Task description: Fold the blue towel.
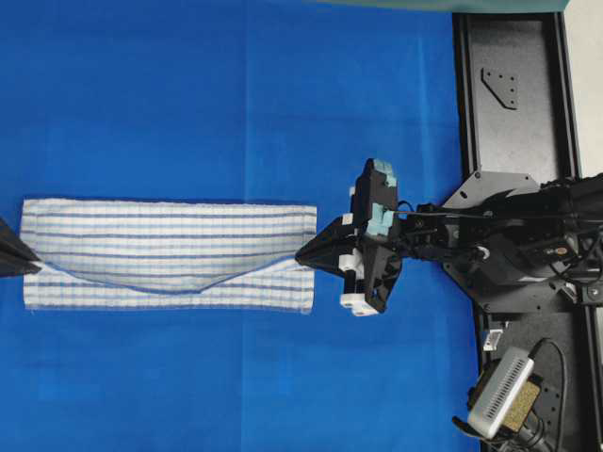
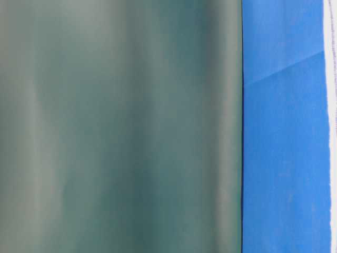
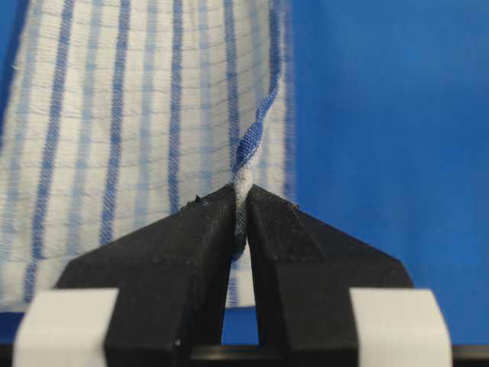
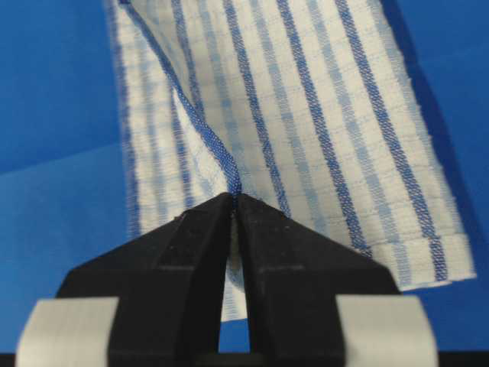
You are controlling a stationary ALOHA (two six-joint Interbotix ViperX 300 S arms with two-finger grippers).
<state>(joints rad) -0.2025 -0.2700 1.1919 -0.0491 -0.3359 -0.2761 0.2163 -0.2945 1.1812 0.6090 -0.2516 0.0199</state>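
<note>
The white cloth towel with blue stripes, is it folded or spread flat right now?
Partly folded: the striped towel lies as a long band, one layer doubled over, its edge sagging between two pinched ends.

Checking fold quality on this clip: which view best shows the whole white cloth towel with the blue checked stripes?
The overhead exterior view: the white cloth towel with blue checked stripes appears end to end, stretched between the left gripper and right gripper. Each wrist view shows only the pinched end; the table-level view shows only a thin strip of the towel.
</note>
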